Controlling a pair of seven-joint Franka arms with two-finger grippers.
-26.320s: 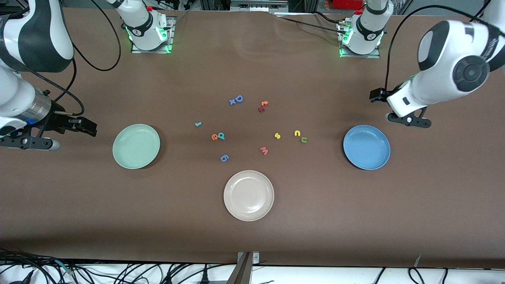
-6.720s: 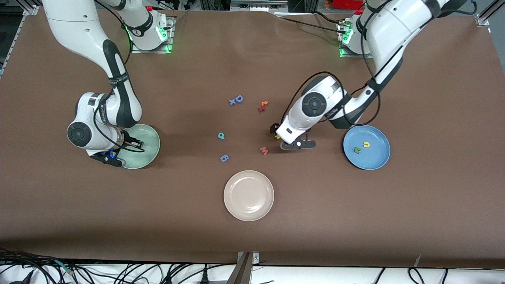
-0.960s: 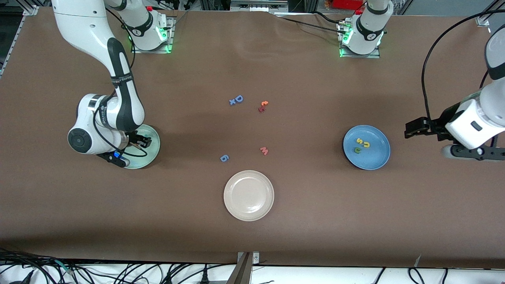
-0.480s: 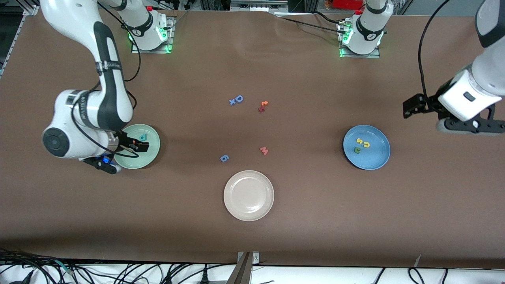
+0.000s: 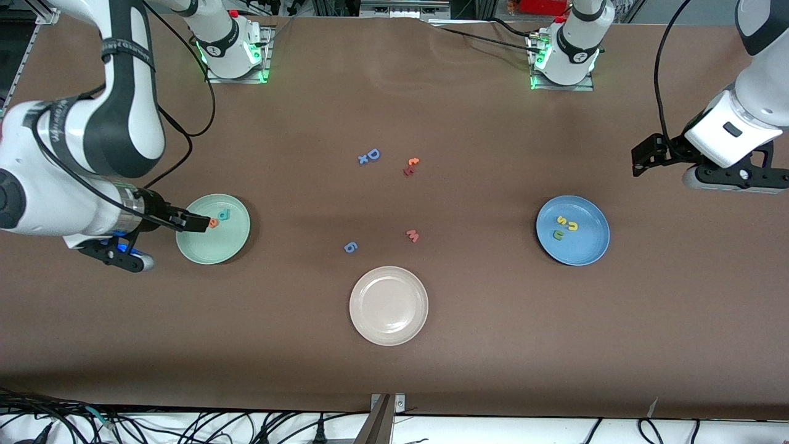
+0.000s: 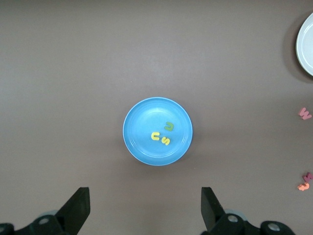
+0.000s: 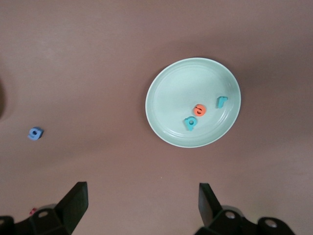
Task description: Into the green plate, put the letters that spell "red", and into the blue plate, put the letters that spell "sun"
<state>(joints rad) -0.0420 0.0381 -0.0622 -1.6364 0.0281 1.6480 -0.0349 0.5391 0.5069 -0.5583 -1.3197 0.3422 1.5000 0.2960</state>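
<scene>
The green plate (image 7: 193,103) is sitting toward the right arm's end of the table, holding the teal "r" (image 7: 221,102), orange "e" (image 7: 199,110) and teal "d" (image 7: 190,123). The blue plate (image 6: 142,147) is sitting toward the left arm's end, holding the yellow "s" (image 6: 166,141), yellow "n" (image 6: 155,136) and olive-green "u" (image 6: 169,126). The right gripper (image 7: 142,208) is hanging over the green plate's edge and the left gripper (image 6: 145,210) over bare table near the blue plate, both with fingers spread wide and gripping nothing.

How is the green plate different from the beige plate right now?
The green plate holds three small letters, a teal r, an orange e and a teal d; the beige plate holds nothing. The beige plate lies nearer the front camera. Both are round with shallow rims.
</scene>
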